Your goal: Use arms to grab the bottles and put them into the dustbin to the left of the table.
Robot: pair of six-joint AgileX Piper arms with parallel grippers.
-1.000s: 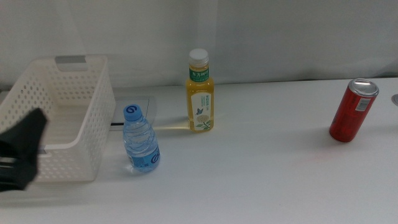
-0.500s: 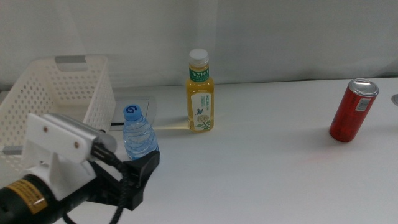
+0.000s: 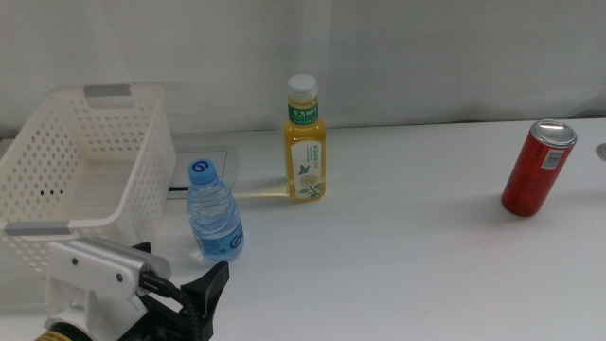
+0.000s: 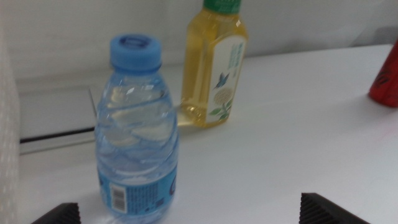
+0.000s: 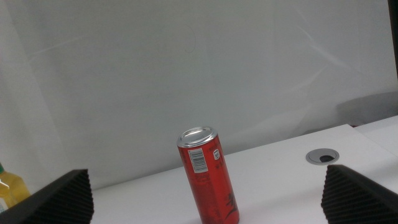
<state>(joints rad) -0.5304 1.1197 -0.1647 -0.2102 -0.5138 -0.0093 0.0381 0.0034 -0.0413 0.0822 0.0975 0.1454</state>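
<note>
- Now approaching: left gripper (image 3: 194, 303) released, near bench front edge, just short of water bottle (image 3: 214, 211).
- Next: advance, straddle bottle, clench.
- Right gripper (image 5: 208, 202) released, waiting.

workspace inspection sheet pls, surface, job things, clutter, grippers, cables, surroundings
surface: white table, with a grey-rimmed panel behind the water bottle.
job's things: clear water bottle with blue cap, upright beside the white perforated basket, which holds no bottle; yellow drink bottle upright further back.
clutter: red can, upright at far right.
grippers: left gripper open, low, facing the water bottle, not touching it; right gripper open, facing the can, out of the middle view.
cables: black cable on the left arm.
surroundings: white backdrop.
</note>
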